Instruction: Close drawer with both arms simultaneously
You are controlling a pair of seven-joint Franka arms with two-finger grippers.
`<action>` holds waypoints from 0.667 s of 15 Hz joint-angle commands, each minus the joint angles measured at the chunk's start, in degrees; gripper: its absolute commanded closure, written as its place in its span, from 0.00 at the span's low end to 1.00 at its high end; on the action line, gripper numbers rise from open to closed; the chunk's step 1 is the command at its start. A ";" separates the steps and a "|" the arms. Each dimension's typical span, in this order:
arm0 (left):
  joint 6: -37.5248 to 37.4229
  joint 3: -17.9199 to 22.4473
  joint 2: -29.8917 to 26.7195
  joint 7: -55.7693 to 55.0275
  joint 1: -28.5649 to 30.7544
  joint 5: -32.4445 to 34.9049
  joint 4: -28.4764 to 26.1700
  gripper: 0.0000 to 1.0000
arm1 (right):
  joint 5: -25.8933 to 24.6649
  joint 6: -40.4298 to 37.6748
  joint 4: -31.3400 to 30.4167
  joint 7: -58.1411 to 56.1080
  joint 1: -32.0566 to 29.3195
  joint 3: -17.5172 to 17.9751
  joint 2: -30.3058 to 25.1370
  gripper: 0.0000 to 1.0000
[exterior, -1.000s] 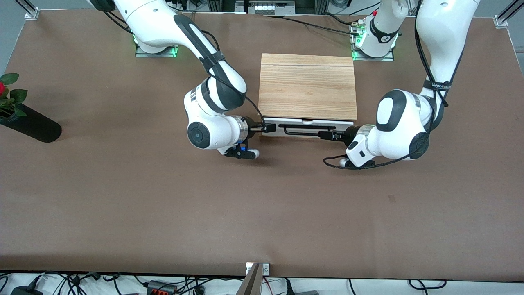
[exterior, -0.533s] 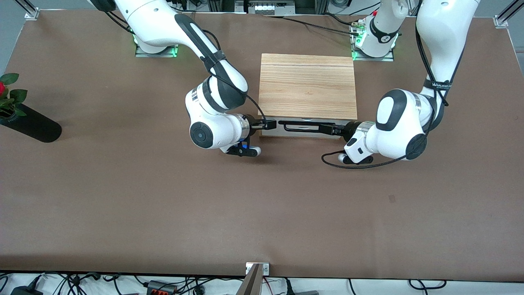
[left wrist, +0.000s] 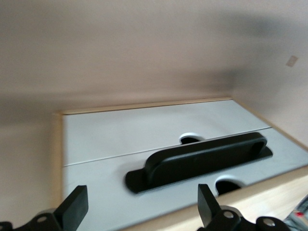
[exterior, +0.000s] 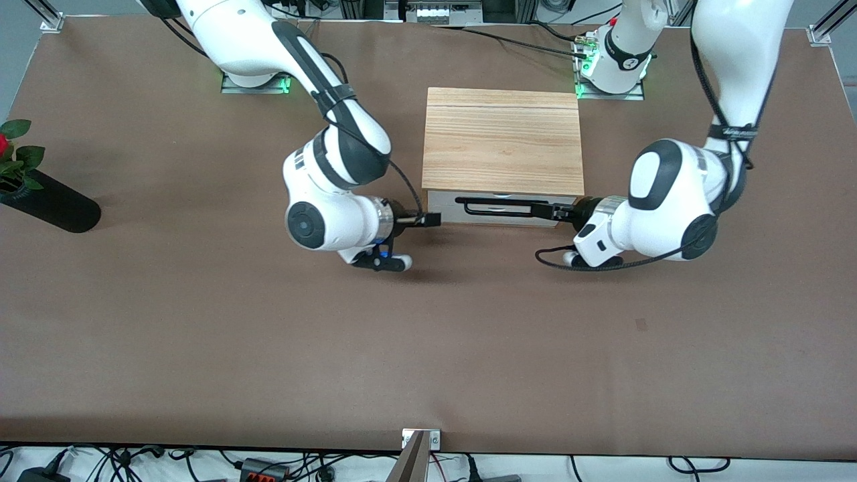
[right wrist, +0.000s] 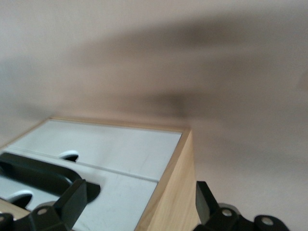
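- Light-wood cabinet (exterior: 502, 140) is sitting on the brown table (exterior: 268, 348), nearer the left arm's base than the right arm's, its front facing the front camera.
- Drawer (exterior: 499, 215) is lying pushed in: its white panel is showing flush with the cabinet's wooden frame in both wrist views, with no reddish wood inside showing.
- Black bar handle (exterior: 499, 207) is running along the drawer's front; in the left wrist view the handle (left wrist: 202, 159) is lying across the lower white panel, a thin seam separating that panel from the white panel next to it.
- Right gripper (exterior: 430, 219) is pointing sideways at the cabinet's front corner toward the right arm's end of the table. Its fingers (right wrist: 72, 204) are standing spread apart and holding nothing; the cabinet's wooden corner edge (right wrist: 171, 192) is showing between them in the right wrist view. Whether the tips are touching the cabinet cannot be told.
- Left gripper (exterior: 558, 212) is reaching sideways at the drawer front from the left arm's end, well above the table, next to the end of the bar handle. Its fingers (left wrist: 74, 207) are spread wide with nothing clamped; the handle is lying between them in the left wrist view, apart from both.
- Dark vase with a red flower (exterior: 40, 194) is lying at the table's edge at the right arm's end, well apart from the cabinet.
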 commanded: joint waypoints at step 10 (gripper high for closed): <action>-23.43 1.90 -3.50 0.31 0.09 31.07 22.28 0.00 | -1.03 -18.77 11.24 -0.46 -0.17 -31.31 -2.85 0.00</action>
